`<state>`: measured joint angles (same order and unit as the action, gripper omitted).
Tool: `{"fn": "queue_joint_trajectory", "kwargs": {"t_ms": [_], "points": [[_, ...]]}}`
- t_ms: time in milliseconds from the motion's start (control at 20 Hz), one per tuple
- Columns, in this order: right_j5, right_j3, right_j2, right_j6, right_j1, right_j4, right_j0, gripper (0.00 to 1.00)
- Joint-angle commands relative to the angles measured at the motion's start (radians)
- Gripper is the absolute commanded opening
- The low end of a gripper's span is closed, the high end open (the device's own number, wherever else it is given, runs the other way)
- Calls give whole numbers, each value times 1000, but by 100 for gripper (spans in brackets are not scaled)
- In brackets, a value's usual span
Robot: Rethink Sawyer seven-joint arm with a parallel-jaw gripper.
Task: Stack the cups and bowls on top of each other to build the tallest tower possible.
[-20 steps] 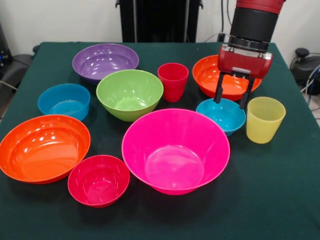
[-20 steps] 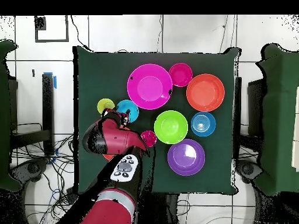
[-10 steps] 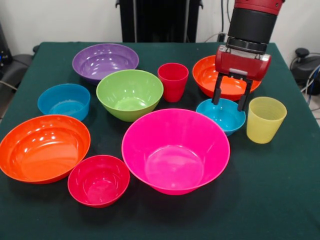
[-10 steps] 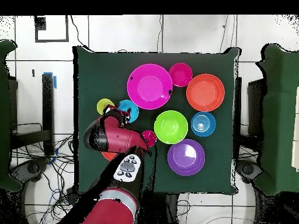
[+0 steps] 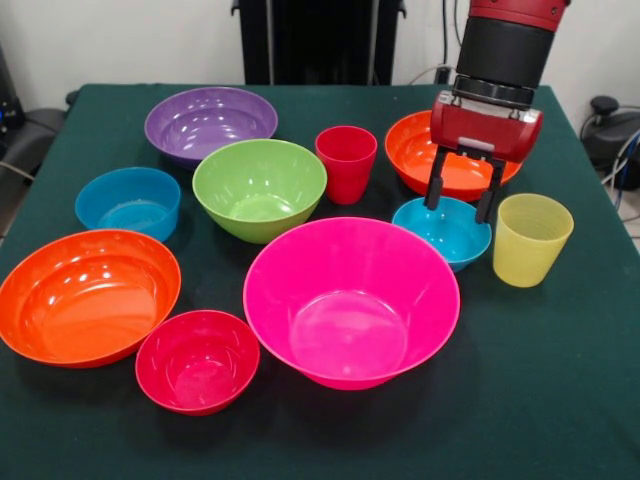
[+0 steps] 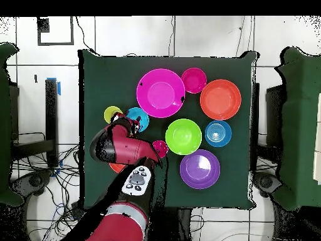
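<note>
All bowls and cups stand apart on the green table; no tower shows. My gripper (image 5: 459, 212) is open, its two black fingers hanging just above the far rim of a small blue bowl (image 5: 442, 232), in front of an orange bowl (image 5: 452, 156). The yellow cup (image 5: 531, 239) stands to the right, the red cup (image 5: 346, 163) to the left. The big pink bowl (image 5: 351, 300) is at the front centre, the green bowl (image 5: 259, 188) behind it. In the overhead view the arm (image 6: 122, 147) covers the orange bowl beside the small blue bowl (image 6: 139, 117).
A purple bowl (image 5: 210, 123) sits at the back left, a second small blue bowl (image 5: 128, 202) at the left, a wide orange bowl (image 5: 87, 296) and a small red-pink bowl (image 5: 197, 360) at the front left. The table edge (image 5: 600, 420) runs near the right.
The gripper has barely moved over the small blue bowl. The yellow cup has moved slightly. Nothing was taken hold of.
</note>
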<state>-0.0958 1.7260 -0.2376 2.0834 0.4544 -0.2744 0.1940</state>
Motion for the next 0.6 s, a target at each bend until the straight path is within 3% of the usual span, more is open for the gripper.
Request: {"fn": "queue_joint_trajectory", "kwargs": {"t_ms": [50, 600], "points": [[-37, -38, 80, 181, -57, -43, 19, 100], [-76, -31, 68, 193, -98, -86, 44, 100]]}}
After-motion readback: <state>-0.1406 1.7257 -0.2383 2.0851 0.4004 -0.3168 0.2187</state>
